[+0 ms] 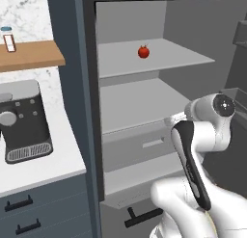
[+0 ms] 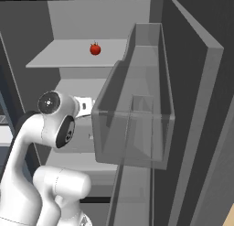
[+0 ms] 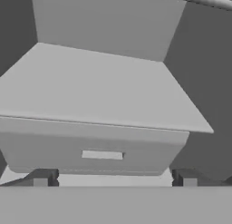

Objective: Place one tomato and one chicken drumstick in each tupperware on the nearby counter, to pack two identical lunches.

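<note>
On the upper fridge shelf (image 1: 159, 59) a red tomato (image 1: 143, 52) sits alone, at twelve o'clock from the white arm. Below, the hand (image 3: 114, 178) faces a grey drawer (image 3: 97, 148), fingers spread wide, holding nothing. At nine o'clock, a coffee machine (image 1: 24, 121) stands on the counter (image 1: 58, 169); no readable writing.

Tomato (image 1: 143, 51) on upper fridge shelf (image 1: 173, 56)

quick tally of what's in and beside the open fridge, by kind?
tomato: 1
fridge shelves: 2
fridge drawer: 1
door bins: 2
coffee machine: 1
bottle on wooden shelf: 1
Total: 8
</note>
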Controlling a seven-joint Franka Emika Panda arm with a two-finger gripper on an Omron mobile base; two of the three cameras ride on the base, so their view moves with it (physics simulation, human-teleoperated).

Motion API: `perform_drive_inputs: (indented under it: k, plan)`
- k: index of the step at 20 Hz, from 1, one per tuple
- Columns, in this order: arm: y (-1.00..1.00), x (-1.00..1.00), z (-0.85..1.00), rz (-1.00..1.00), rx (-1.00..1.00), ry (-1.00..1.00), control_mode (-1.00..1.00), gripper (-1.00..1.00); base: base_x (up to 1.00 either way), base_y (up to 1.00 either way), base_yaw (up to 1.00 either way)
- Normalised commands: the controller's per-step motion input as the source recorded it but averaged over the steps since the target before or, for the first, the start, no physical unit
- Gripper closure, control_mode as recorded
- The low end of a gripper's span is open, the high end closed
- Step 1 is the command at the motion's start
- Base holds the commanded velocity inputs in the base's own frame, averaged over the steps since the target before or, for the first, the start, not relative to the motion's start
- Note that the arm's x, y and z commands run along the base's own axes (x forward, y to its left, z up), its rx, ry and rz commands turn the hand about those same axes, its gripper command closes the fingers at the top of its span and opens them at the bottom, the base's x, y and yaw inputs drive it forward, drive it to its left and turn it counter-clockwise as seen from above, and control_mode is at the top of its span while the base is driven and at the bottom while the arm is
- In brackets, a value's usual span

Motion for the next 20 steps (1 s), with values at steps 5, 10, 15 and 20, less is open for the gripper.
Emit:
perform_drive_inputs:
  k: [5, 10, 15, 20]
  plan:
    - [0.32, 0.02, 0.77, -0.14, 0.11, -0.16, -1.00, -1.00, 0.00, 0.00, 0.00]
    - [0.14, 0.00, 0.84, -0.09, 0.18, -0.09, -1.00, -1.00, 0.00, 0.00, 0.00]
    - [-0.07, 0.00, 0.84, 0.00, 0.32, -0.09, -1.00, -1.00, 0.00, 0.00, 0.00]
    - [0.00, -0.05, 0.69, 0.00, 0.18, -0.08, -1.00, -1.00, 0.00, 0.00, 0.00]
